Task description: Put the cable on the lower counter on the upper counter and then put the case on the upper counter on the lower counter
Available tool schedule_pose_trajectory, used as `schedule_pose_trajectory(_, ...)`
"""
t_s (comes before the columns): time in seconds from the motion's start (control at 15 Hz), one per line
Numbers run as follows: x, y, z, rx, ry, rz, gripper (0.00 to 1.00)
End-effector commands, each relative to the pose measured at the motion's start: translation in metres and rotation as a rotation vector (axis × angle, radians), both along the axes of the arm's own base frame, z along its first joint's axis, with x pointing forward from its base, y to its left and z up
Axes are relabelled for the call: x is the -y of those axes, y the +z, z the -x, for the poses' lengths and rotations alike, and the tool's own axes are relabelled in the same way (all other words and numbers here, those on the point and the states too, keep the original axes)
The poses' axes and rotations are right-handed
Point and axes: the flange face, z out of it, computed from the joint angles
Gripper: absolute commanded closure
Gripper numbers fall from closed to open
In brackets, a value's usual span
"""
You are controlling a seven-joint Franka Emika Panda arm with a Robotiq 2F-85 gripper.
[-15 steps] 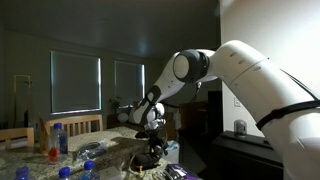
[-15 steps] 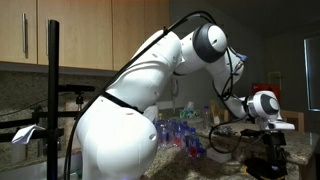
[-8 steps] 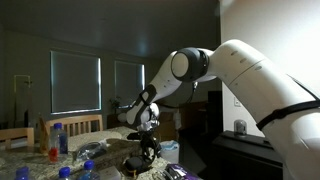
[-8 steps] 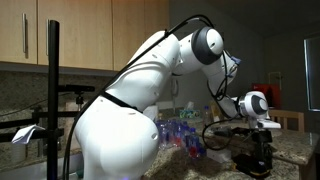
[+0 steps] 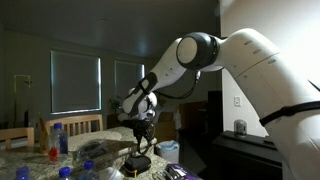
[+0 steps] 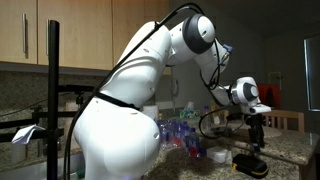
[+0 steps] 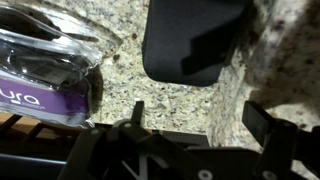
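A black case [image 7: 190,40] lies flat on the speckled granite counter [image 7: 140,85]. It also shows as a dark shape under the gripper in both exterior views [image 5: 138,161] [image 6: 250,164]. My gripper [image 7: 200,112] is open and empty, and its two fingers hang apart just above the counter, a little clear of the case. In both exterior views the gripper [image 5: 141,140] [image 6: 254,138] points down over the case. I cannot pick out the task's cable in any view.
A clear plastic bag with a purple label [image 7: 45,70] lies at the left of the wrist view. Several bottles with blue caps [image 5: 57,140] [image 6: 185,135] stand on the counter. A dark cabinet with a small jar [image 5: 239,127] is at the right.
My gripper was low on the black case and has risen off it and shifted sideways. The case stays on the counter.
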Motion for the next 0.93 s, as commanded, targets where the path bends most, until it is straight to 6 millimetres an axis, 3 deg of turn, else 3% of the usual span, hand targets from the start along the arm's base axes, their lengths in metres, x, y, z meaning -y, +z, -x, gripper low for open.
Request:
schedule_pose_trajectory(0.0,-0.003,0.059,0.019,0.076,0.033,-0.019,0.00)
schedule_pose_trajectory(0.2,-0.017,0.117,0.022,0.100,0.183,-0.033,0.00)
schedule_pose_trajectory(0.33,-0.042,0.146,0.027,0.078,0.290,-0.061,0.00)
schedule_pose_trajectory(0.67,-0.124,0.194,0.049,0.020,0.538,-0.130,0.00)
schedule_pose_trajectory(0.87,-0.146,0.204,0.053,-0.023,0.697,-0.127,0.00)
